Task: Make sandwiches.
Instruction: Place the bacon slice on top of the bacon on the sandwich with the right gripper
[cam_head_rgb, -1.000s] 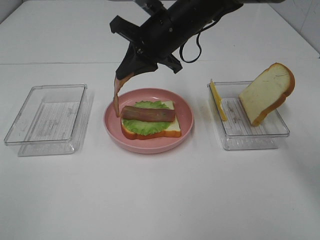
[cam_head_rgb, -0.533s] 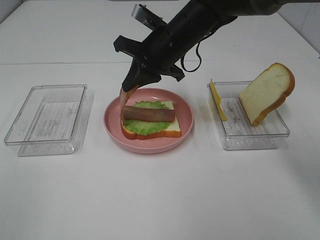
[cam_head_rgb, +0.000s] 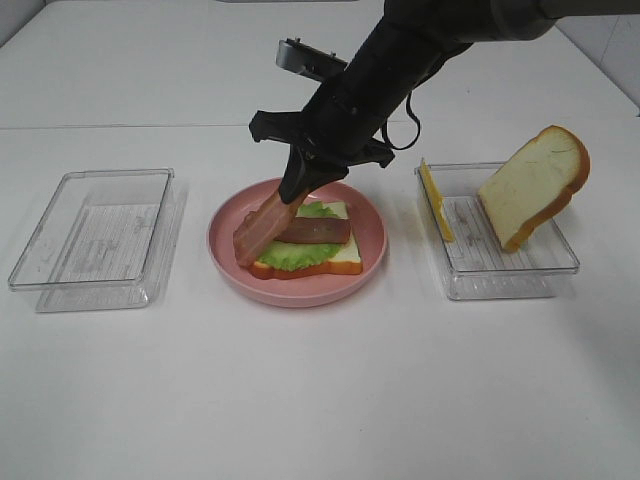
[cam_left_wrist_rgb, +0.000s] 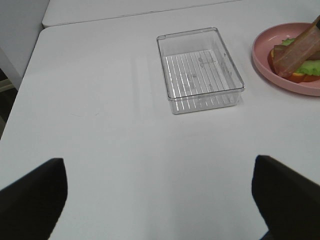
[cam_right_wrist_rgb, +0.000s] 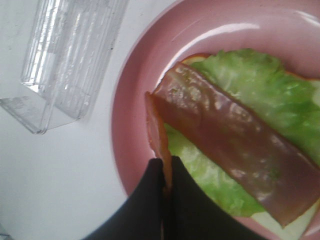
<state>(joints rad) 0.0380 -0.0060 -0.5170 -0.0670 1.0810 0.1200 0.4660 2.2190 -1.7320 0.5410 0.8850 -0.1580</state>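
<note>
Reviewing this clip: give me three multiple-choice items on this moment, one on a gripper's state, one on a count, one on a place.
1. The right gripper is:
A) shut on a meat strip
B) open, holding nothing
C) out of every view

2. How many meat strips show in all?
A) one
B) two
C) four

3. Where is the yellow cheese slice?
A) clamped in the right gripper
B) lying across the meat strips
C) standing in the right-hand tray

Answers:
1 A: the right wrist view shows the jaws pinched on the strip's end.
2 B: one hangs from the gripper, and the other strip lies flat on the lettuce.
3 C: the slice stands on edge by that tray's wall.
</note>
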